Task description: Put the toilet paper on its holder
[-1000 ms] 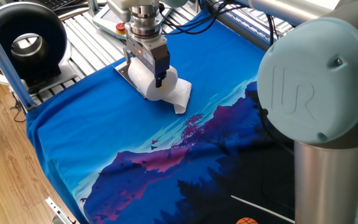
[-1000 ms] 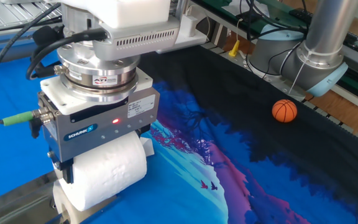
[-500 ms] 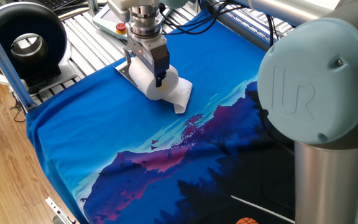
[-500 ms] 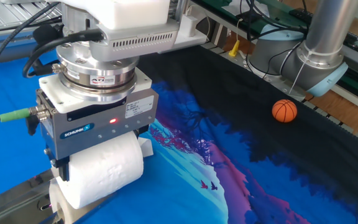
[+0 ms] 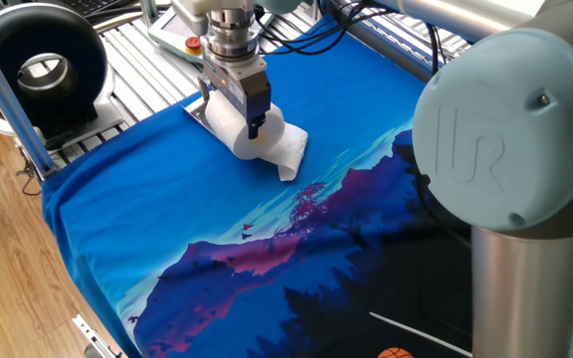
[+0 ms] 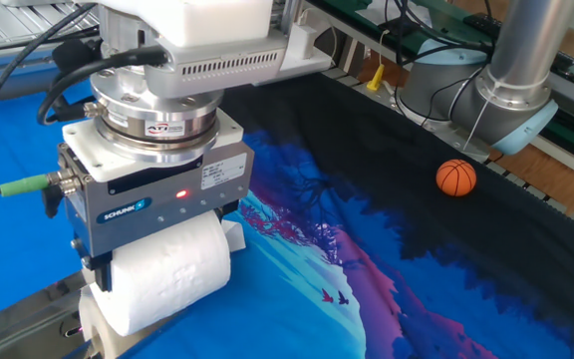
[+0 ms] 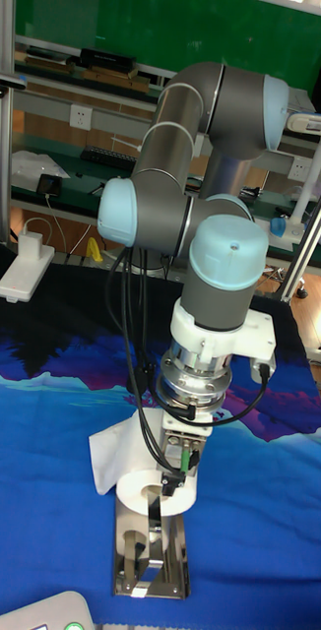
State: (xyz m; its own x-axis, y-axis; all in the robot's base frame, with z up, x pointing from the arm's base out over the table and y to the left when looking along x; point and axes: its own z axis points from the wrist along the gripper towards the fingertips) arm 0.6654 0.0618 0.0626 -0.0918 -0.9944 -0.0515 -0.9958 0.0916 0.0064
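The toilet paper (image 5: 262, 141) is a fat white roll with a loose sheet trailing toward the mat's middle. My gripper (image 5: 244, 121) is shut on it from above, holding it just over the blue mat. In the other fixed view the toilet paper (image 6: 167, 277) hangs under the gripper body. The holder (image 6: 23, 321), a shiny silver plate, lies at its left end. From the tall fixed view I see the toilet paper (image 7: 131, 471) end-on, and the holder (image 7: 151, 566) has its upright arm rising to the hollow core. I cannot tell whether the arm is inside the core.
A small orange basketball (image 6: 456, 178) lies on the dark part of the mat. A black round blower (image 5: 43, 65) and a white pendant with a red button (image 5: 189, 38) sit beyond the mat's far edge. The arm's base (image 6: 511, 85) stands at the front right.
The gripper and the roll have shifted a little toward the holder plate since a second ago; nothing has moved in the last half second.
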